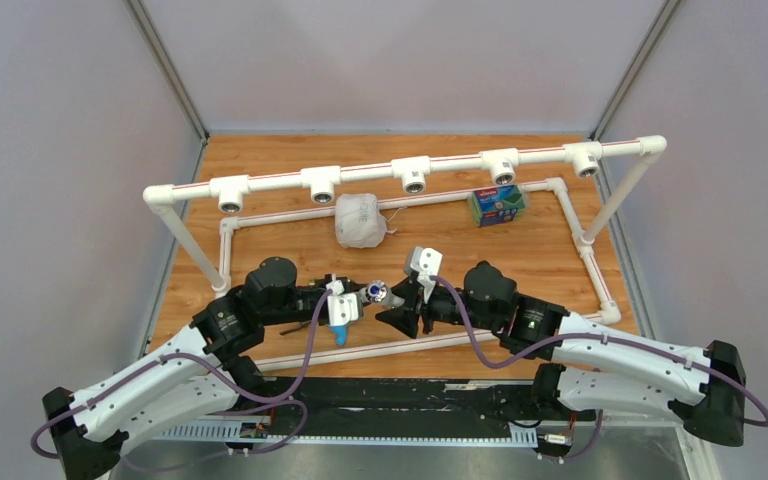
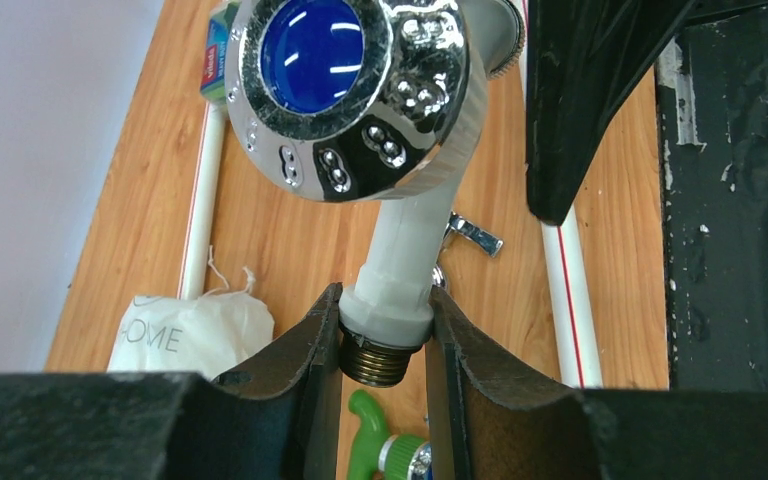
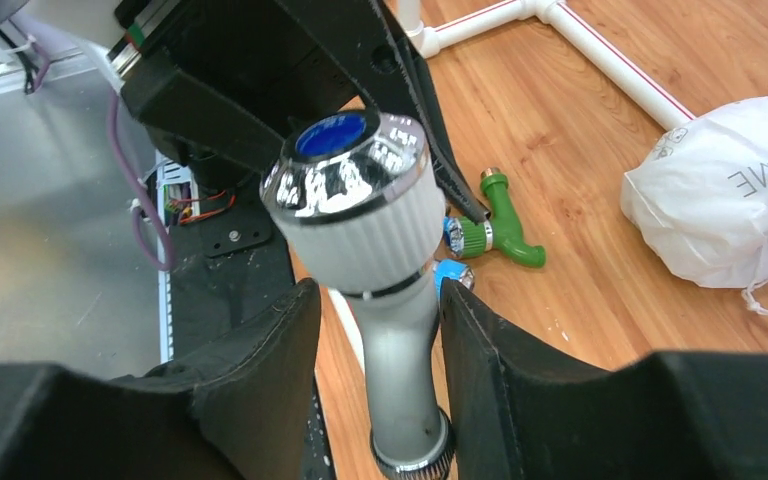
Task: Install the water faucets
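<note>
A white faucet (image 2: 400, 250) with a chrome knob and blue cap is held above the table between both arms; it also shows in the top view (image 1: 375, 293). My left gripper (image 2: 385, 320) is shut on its white collar just above the brass thread. My right gripper (image 3: 378, 300) is open around the faucet's grey-white spout (image 3: 400, 380), one finger touching it and a gap at the other. A green faucet (image 3: 505, 225) and a blue faucet (image 3: 450, 275) lie on the table below. A chrome faucet part (image 2: 475, 235) shows behind the held faucet. The dark grey faucet is mostly out of view.
A white pipe frame (image 1: 360, 175) spans the back, its raised bar carrying several downward tee sockets (image 1: 413, 180). A white drawstring bag (image 1: 358, 220) and a green sponge pack (image 1: 496, 205) lie inside the frame. The frame's near pipe (image 2: 570, 310) runs beneath the grippers.
</note>
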Robot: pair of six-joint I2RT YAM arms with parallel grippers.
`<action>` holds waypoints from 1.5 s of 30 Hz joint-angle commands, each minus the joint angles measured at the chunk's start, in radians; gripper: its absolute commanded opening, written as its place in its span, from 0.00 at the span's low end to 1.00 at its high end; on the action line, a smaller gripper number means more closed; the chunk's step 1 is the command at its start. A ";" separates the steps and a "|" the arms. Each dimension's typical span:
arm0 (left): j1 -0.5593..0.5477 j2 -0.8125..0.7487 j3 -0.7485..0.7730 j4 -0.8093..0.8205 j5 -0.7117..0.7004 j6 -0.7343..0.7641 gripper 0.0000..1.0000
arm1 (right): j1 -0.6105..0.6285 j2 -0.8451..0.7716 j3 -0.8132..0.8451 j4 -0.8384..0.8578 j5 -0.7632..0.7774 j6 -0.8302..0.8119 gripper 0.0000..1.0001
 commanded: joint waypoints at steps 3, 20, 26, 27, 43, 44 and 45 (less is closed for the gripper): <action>0.003 -0.013 -0.004 0.073 -0.077 -0.054 0.00 | 0.005 0.067 0.072 0.070 0.032 0.004 0.47; 0.028 -0.030 -0.016 0.125 -0.094 -0.141 0.01 | 0.005 0.124 0.060 0.145 0.156 0.021 0.00; 0.026 -0.010 0.038 0.149 -0.153 -0.268 0.37 | 0.003 0.119 0.037 0.119 0.213 -0.126 0.00; 0.026 -0.009 0.054 0.142 -0.156 -0.278 0.44 | 0.002 0.111 0.038 0.096 0.209 -0.111 0.00; 0.026 0.118 0.551 -0.335 -0.297 -0.492 0.77 | -0.044 -0.263 -0.130 0.018 0.370 0.139 0.00; 0.026 0.143 0.587 -0.363 -0.330 -0.505 0.79 | -0.044 -0.287 -0.133 0.004 0.388 0.138 0.00; 0.026 0.193 0.680 -0.434 -0.353 -0.523 0.79 | -0.044 -0.304 -0.138 -0.025 0.415 0.138 0.00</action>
